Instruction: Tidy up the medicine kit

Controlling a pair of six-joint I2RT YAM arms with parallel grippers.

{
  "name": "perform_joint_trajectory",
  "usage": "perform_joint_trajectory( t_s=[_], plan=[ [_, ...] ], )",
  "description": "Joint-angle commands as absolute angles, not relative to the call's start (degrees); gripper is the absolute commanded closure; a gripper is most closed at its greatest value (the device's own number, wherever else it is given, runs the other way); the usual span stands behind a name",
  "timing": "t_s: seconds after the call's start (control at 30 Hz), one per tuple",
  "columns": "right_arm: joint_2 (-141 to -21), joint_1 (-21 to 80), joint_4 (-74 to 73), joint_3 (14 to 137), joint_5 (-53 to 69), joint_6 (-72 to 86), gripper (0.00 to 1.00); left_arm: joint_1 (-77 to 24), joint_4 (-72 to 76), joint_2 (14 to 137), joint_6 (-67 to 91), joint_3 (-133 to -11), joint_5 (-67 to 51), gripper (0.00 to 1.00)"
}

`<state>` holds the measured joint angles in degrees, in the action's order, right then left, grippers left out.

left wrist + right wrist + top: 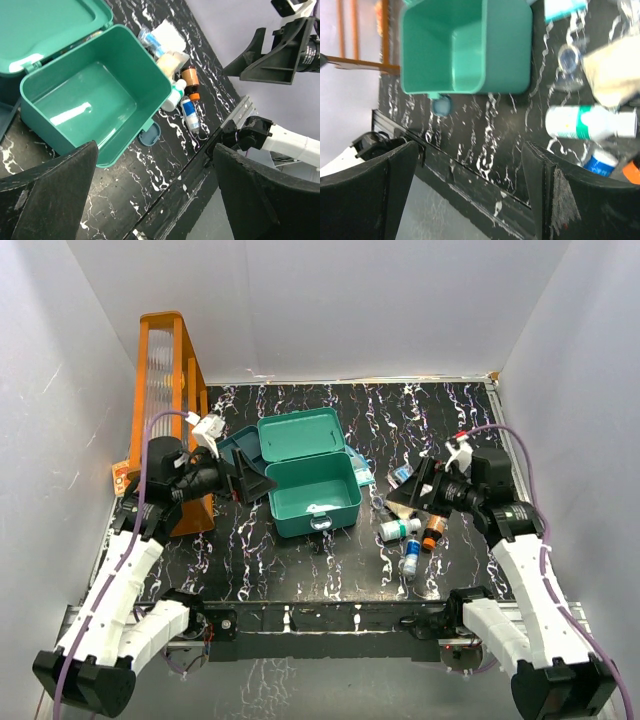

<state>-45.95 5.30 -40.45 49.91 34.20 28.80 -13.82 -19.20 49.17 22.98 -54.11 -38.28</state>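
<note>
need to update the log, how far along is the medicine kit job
Done: the medicine kit stands with its lid open.
In hand: nothing. The left gripper and right gripper are both open and empty.
Left: the kit is empty inside. The white bottle, amber bottle, blue-labelled bottle and packets lie on the table beside it.

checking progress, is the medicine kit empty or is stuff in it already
Empty. The left wrist view shows only bare teal floor inside the medicine kit; the lid is swung back, and the bottles lie outside beside it.
</note>
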Motion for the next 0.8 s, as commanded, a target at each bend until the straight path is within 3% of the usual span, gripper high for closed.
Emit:
perform_joint_trajectory(
  t_s=[0.0,0.17,0.33,0.47,0.77],
  plan=[
    [-48.17,6.05,-39.4,45.88,35.48,27.6,0.18,-14.39,-18.44,51.66,23.5,-52.86,-37.83,0.03],
    [-51.32,10.22,-29.46,40.64,34.2,35.43,0.18,-15.41,-18.99,55.01,24.87,-51.64,-32.86,0.04],
    [-54.95,16.42,-23.95,39.4,22.12,43.8,0.19,-16.62,-21.98,58.94,27.66,-51.85,-25.36,0.08],
    [-57.66,16.5,-25.23,40.71,13.38,44.51,0.34,-17.58,-23.84,61.55,28.86,-51.46,-22.19,0.12],
    [-57.53,16.52,-30.93,43.63,-6.93,43.19,0.35,-18.2,-23.15,65.97,30.09,-50.66,-19.1,0.19]
  ],
)
